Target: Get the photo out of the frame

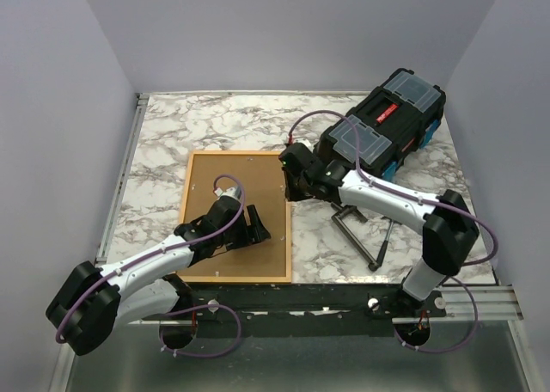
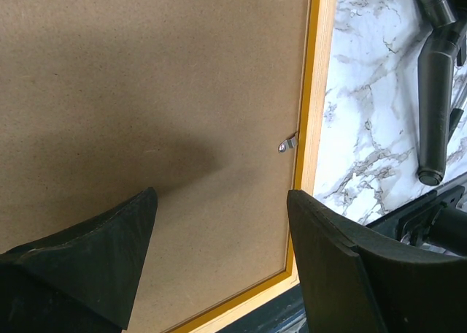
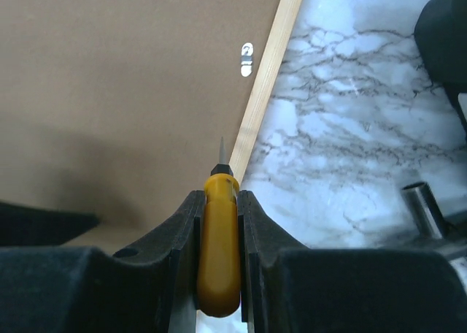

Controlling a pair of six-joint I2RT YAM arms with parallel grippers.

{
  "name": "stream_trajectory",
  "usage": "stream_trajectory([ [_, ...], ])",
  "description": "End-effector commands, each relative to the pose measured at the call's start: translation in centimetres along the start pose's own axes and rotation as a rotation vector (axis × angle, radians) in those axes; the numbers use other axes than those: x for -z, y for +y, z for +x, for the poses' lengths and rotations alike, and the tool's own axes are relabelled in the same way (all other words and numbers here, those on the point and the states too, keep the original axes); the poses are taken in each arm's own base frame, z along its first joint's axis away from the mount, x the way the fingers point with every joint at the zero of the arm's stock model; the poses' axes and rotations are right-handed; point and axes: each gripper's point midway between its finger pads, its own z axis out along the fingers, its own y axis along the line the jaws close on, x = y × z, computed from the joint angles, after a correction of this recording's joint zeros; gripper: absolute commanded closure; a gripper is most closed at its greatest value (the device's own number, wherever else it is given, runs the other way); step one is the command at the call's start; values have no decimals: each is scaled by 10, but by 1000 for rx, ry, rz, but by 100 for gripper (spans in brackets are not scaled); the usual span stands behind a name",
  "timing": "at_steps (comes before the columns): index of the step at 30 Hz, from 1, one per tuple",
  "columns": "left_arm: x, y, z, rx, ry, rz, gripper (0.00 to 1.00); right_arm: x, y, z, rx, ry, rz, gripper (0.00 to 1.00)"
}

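Observation:
The frame lies face down on the marble table, its light wood back and orange inner edge showing. The photo's brown backing board fills it; the sunset side is hidden. My left gripper is open and empty, hovering over the board near the frame's right rail, just short of a small metal clip. My right gripper is shut on a yellow-handled screwdriver. Its tip points at the frame's right rail, a little short of another metal clip.
A black toolbox with a red latch stands at the back right. A black metal bracket and rod lie right of the frame; a dark cylindrical handle shows in the left wrist view. A metal rail runs along the near edge.

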Motion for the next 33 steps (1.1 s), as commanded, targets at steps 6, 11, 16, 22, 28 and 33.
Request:
stream_trajectory([
  [6, -6, 11, 7, -7, 28, -34, 27, 57, 37, 60, -13, 99, -90, 99],
  [11, -7, 16, 11, 1, 35, -44, 27, 58, 36, 89, -48, 150, -69, 99],
  [16, -7, 16, 12, 0, 35, -42, 27, 60, 38, 106, -79, 173, -101, 99],
  [22, -7, 16, 11, 0, 34, -42, 27, 54, 28, 117, -73, 174, -31, 99],
  [28, -7, 17, 12, 1, 37, -46, 27, 44, 13, 111, -69, 129, 78, 99],
  [33, -7, 18, 12, 3, 36, -45, 27, 41, 8, 99, -77, 77, 124, 99],
])
